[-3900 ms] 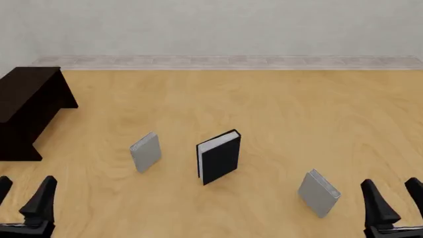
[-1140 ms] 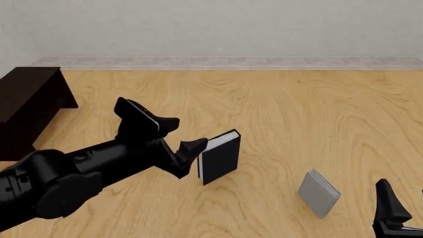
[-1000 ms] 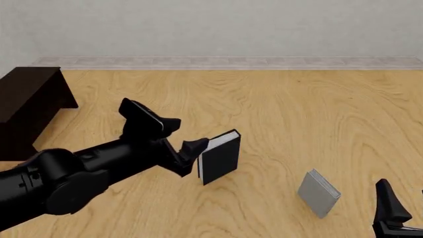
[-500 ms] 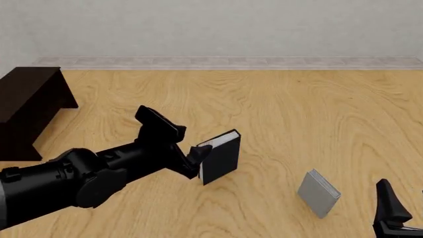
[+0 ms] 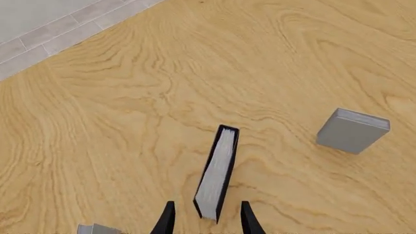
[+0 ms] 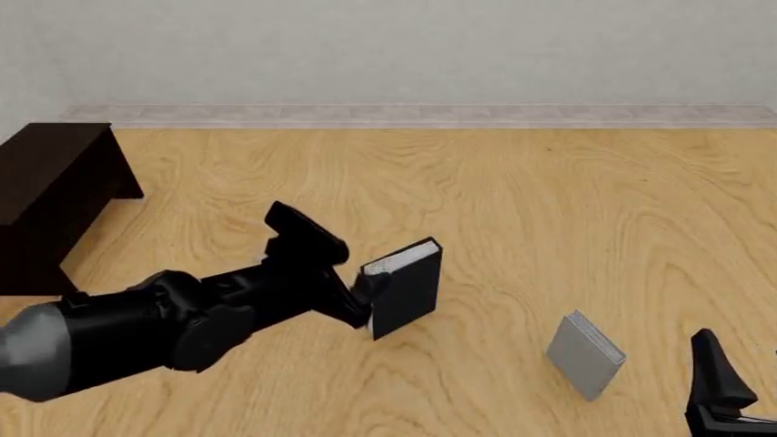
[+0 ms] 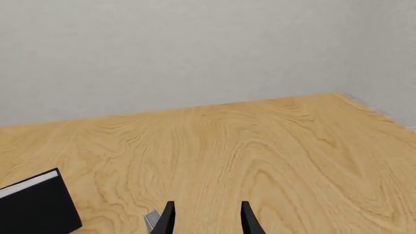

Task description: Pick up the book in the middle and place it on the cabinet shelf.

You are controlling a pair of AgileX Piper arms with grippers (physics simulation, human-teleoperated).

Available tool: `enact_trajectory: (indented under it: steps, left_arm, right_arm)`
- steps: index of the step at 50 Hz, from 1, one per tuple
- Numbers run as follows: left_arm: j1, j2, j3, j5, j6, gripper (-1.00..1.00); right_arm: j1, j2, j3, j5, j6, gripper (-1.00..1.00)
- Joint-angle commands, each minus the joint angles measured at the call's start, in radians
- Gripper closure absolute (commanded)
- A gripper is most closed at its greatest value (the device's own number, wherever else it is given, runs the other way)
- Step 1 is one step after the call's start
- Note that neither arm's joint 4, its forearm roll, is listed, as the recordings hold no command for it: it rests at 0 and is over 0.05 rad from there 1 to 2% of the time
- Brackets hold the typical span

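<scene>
Left hand [image 5: 205, 220] is spread, one finger on each side of the hardcover book [image 5: 217, 172], not yet clamped. It stands upright mid-bench [image 6: 547, 209]. I judge it stiff, fairly heavy and smooth-covered: grip both covers, squarely, near the page edge.

The black book [image 6: 407, 291] is seen standing upright near the middle of the wooden table [image 6: 547, 209]. The left gripper [image 6: 368, 289] is placed at the book's near edge; the book is not yet gripped. A grey book [image 6: 585, 354] stands to the right, near the right gripper [image 6: 719, 387]. The dark cabinet [image 6: 49, 196] is set at the far left.
</scene>
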Motion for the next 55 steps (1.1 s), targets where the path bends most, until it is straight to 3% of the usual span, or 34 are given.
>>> enact_trajectory:
  steps: [1,36,55]
  left_arm:
    - [-0.005,0.049,0.009,-0.021,-0.001,-1.0]
    - [0.006,0.195,-0.026,-0.045,-0.001,-1.0]
    - [0.004,0.255,-0.096,-0.002,0.016,-1.0]
  right_arm:
    - [0.0,0.0,0.0,0.001,0.001,-1.0]
    - [-0.004,0.0,0.0,0.002,0.004,-1.0]
    - [-0.009,0.0,0.0,0.001,0.003,-1.0]
